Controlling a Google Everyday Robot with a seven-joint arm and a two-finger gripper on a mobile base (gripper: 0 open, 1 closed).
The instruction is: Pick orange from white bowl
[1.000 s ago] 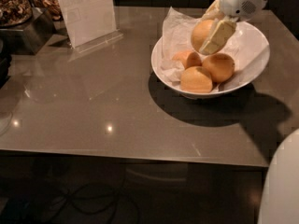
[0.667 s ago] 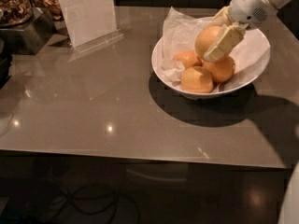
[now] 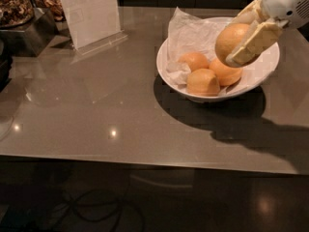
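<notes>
Table [image 3: 96,110]: glossy and hard; a dropped fruit would likely roll far, perhaps off the edge.

White bowl [image 3: 170,79]: right of centre, shallow with a sloping rim; it would do little to catch a fall, and a knock from the arm could shove it.

Paper lining [image 3: 190,33]: crumpled, standing up at the bowl's back left; a finger could snag it on a low sideways move.

Gripper [image 3: 239,40]: over the bowl's right half, fingers [image 3: 251,45] clamped on the orange [image 3: 226,38]; the orange looks raised clear of the pile.

Main risk, as I judge it: smooth round skin against flat pads; the grip seems to sit on the fruit's right side, so a jerk or fast swing may squeeze it out.

Three smaller fruits [image 3: 203,82]: directly beneath; a slipped orange would strike them and could scatter one over the rim.
</notes>
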